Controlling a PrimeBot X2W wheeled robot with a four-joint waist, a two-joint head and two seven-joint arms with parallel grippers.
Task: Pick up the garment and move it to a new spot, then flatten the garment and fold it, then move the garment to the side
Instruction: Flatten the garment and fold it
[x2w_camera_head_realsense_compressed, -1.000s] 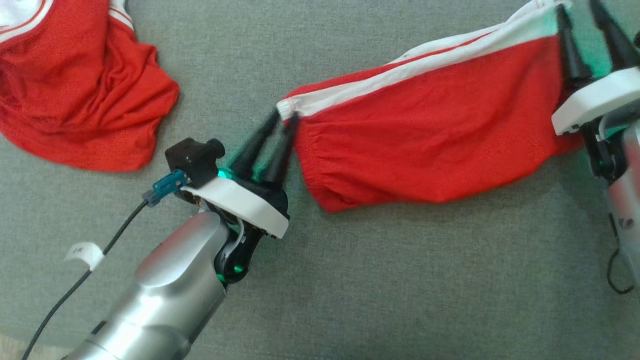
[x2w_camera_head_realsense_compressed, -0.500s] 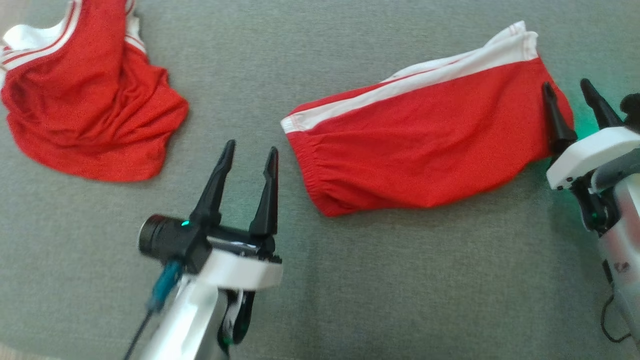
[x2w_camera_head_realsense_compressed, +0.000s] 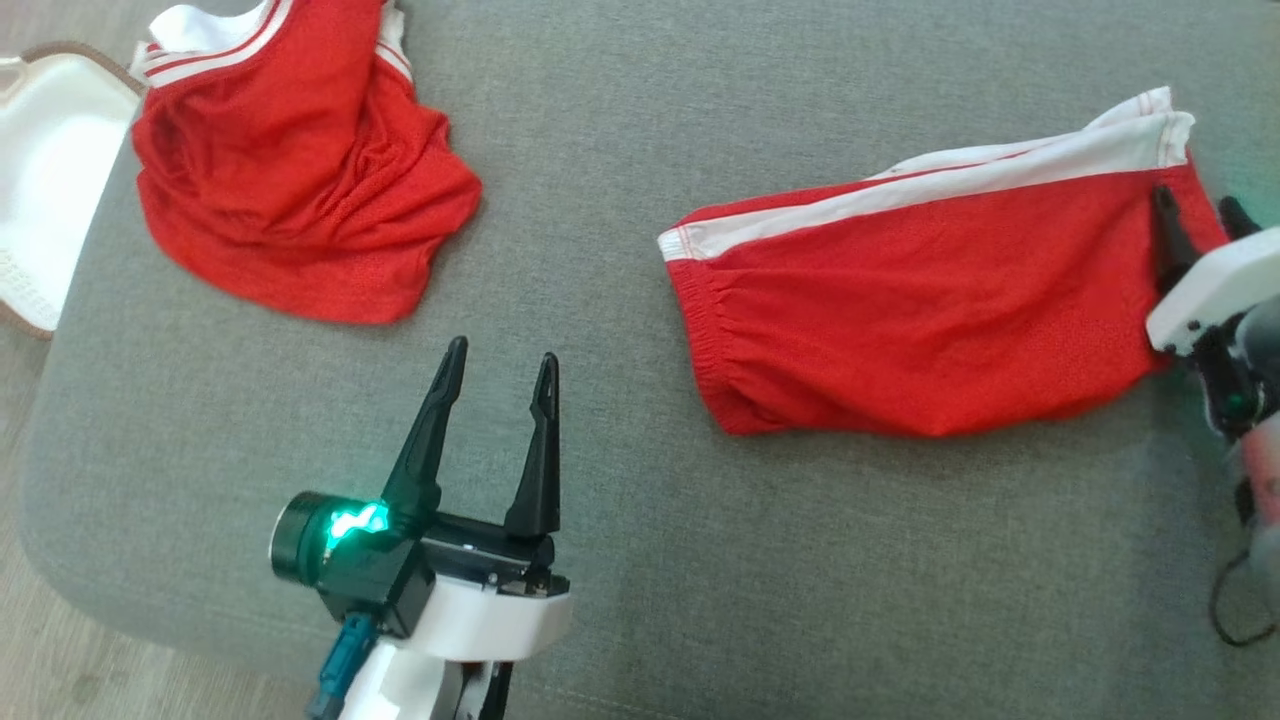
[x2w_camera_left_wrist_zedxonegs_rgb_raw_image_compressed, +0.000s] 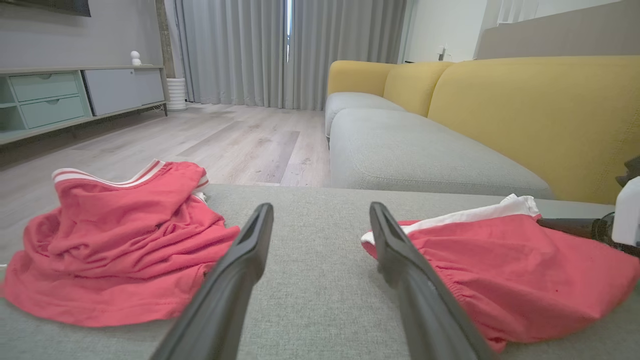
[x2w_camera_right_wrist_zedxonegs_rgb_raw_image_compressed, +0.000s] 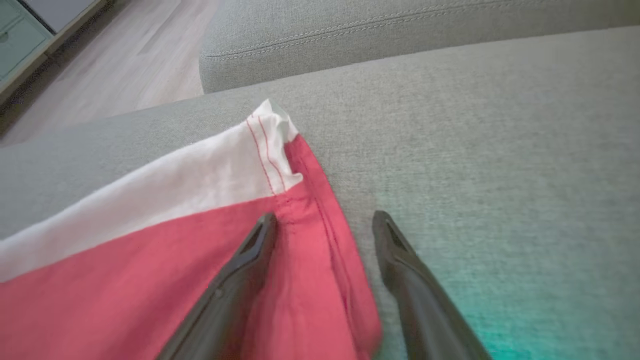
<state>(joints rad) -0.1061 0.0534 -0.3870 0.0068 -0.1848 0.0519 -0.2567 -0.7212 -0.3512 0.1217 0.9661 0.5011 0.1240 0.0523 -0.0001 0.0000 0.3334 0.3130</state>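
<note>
The left hand (x2w_camera_head_realsense_compressed: 503, 350) sits low over the grey cushion (x2w_camera_head_realsense_compressed: 700, 560). Its fingers are spread and hold nothing, and it is well apart from the garment. The garment (x2w_camera_head_realsense_compressed: 930, 310), red shorts with a white side stripe, lies lengthwise on the right part of the cushion. Its gathered waistband points toward the left hand and its leg hem toward the right hand. The right hand (x2w_camera_head_realsense_compressed: 1194, 197) is also spread. In its wrist view, one finger lies over the red cloth and the other over bare cushion, with the hem edge between them. Whether either finger touches the cloth cannot be told.

Judgement: the garment appears to be placed, and flattening is the step in hand. The cloth is mostly flat, with shallow wrinkles near the waistband and a bulging lower edge. To flatten it well, each hand should take one end at a corner. It should pinch the cloth only, not the cushion cover, then draw the ends apart evenly and low. An uneven pull is likely to skew the stripe. A second red garment (x2w_camera_head_realsense_compressed: 300, 200) lies crumpled at the far left, and the left hand should keep clear of it.
</note>
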